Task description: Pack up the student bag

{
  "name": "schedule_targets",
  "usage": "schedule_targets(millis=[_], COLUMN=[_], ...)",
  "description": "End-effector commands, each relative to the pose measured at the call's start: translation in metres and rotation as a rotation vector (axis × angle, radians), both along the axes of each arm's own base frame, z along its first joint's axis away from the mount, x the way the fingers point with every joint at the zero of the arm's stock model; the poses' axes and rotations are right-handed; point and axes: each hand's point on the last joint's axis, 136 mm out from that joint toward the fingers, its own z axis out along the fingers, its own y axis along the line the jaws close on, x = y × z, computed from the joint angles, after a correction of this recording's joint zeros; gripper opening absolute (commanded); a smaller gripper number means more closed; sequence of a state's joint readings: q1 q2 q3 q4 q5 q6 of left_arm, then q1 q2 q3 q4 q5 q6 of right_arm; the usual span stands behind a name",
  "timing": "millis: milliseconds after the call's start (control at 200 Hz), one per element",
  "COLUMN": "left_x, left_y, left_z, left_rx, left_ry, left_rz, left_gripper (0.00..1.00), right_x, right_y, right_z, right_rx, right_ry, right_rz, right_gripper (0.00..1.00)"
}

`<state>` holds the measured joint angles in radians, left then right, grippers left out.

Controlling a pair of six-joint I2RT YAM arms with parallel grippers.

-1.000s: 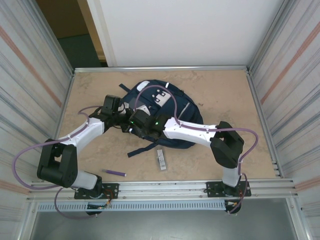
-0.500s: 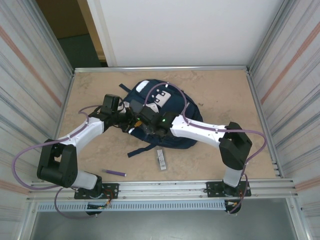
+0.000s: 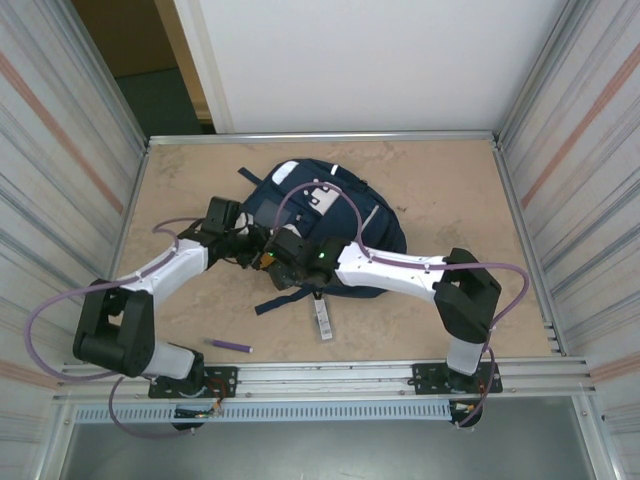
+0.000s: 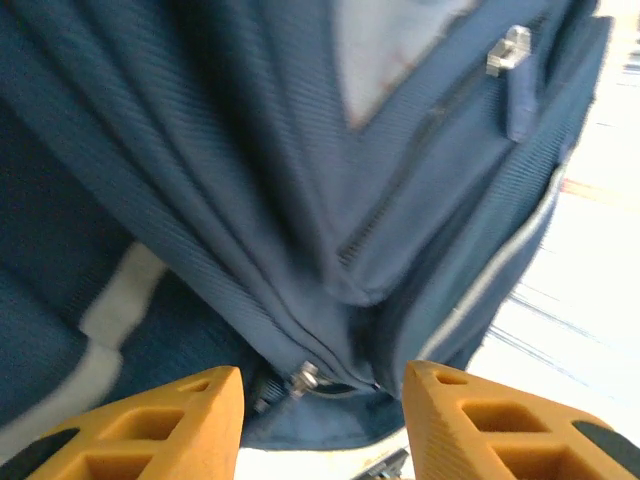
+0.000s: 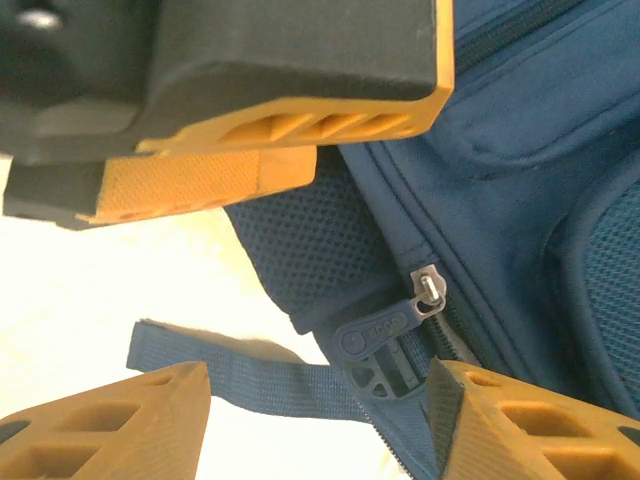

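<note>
- Purple pen: lies on the table, near left, well apart from the student bag.
- Small white bar: on the table, just near of the student bag's trailing strap.
- Right gripper: at the student bag's near-left edge, fingers apart, gripping nothing. Its wrist view adds a flat strap, a plastic buckle, a metal zip pull and the other arm's orange finger.
- Left gripper: just beside the right gripper, fingers spread, empty. Its wrist view adds a shut pocket zip.
- Student bag: lies mid-table toward the far side; contents hidden.
</note>
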<state>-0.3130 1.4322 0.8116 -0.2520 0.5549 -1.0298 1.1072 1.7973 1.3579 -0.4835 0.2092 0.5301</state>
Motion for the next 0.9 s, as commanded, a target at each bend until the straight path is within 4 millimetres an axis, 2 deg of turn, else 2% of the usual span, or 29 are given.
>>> schedule_targets(millis=[0,115,180,231,281,351,496,591,692,792,892], left_x=[0.011,0.024,0.031,0.034,0.035,0.034,0.027,0.02,0.016,0.016,0.017], left_y=[0.003,-0.007,-0.013,-0.017,-0.018,-0.02,-0.024,-0.029,-0.033,-0.037,-0.038], left_z=[-0.02,-0.029,-0.036,-0.04,-0.042,-0.038,-0.013,0.002,0.008,0.011,0.011], left_rx=[0.026,0.018,0.004,-0.008,-0.018,-0.022,-0.039,-0.03,-0.035,-0.063,-0.064], left_ry=[0.026,0.034,0.048,0.061,0.065,0.06,0.022,-0.008,-0.024,-0.021,-0.027], left_rz=[0.025,0.001,0.006,0.006,0.006,0.008,-0.01,-0.037,-0.047,-0.051,-0.057], left_gripper=[0.46,0.44,0.37,0.27,0.11,0.0,0.0,0.0,0.0,0.0,0.0], right_x=[-0.003,0.001,0.004,0.007,0.008,0.01,0.014,0.013,0.022,0.016,0.016], right_y=[-0.004,-0.01,-0.013,-0.013,-0.013,-0.013,-0.033,-0.036,-0.047,-0.053,-0.062], right_z=[0.007,0.009,0.009,0.012,0.011,0.011,0.012,0.022,0.028,0.022,0.029], right_rx=[0.029,0.026,0.032,0.048,0.063,0.08,0.138,0.187,0.197,0.302,0.415], right_ry=[-0.007,-0.022,-0.024,-0.019,-0.004,0.016,0.185,0.189,0.161,0.312,0.328], right_rz=[0.036,0.034,0.023,0.013,0.011,-0.006,-0.274,-0.362,-0.448,-0.561,-0.659], right_gripper=[0.59,0.59,0.59,0.59,0.59,0.59,0.61,0.61,0.6,0.57,0.57])
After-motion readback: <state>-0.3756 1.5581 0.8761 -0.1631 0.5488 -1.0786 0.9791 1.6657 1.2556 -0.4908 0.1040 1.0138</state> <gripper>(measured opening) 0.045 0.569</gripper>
